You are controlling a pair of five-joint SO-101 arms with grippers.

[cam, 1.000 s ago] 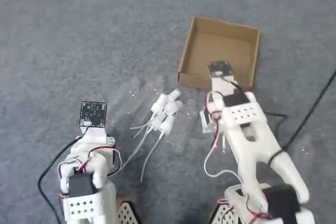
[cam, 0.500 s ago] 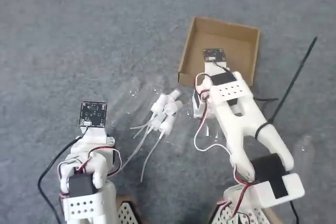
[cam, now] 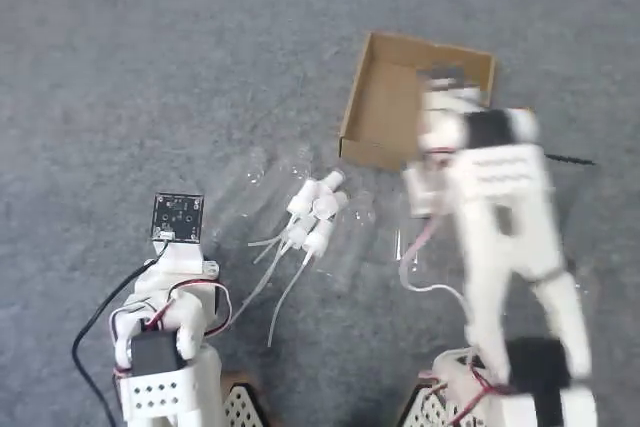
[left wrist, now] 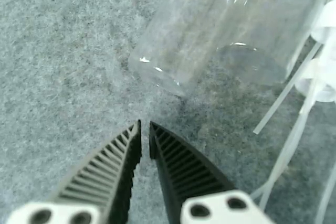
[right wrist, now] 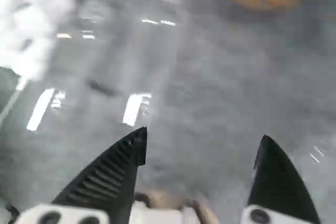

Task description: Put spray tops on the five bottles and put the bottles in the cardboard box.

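Over the grey mat (cam: 150, 77) from above, cardboard box (cam: 385, 112) right of centre, spray tops (cam: 315, 209) clustered beside lying clear bottles (cam: 250, 179), at left wrist, left gripper (left wrist: 144, 129) jaws together, empty, just short of a bottle's base, at right wrist, right gripper (right wrist: 202, 145) jaws wide apart, empty, box edge ahead

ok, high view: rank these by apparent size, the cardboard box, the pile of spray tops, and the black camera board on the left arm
1. cardboard box
2. pile of spray tops, counting the trailing tubes
3. black camera board; it sits raised above the table, nearer the camera, so it likely looks larger than it is, yet it is clearly smallest
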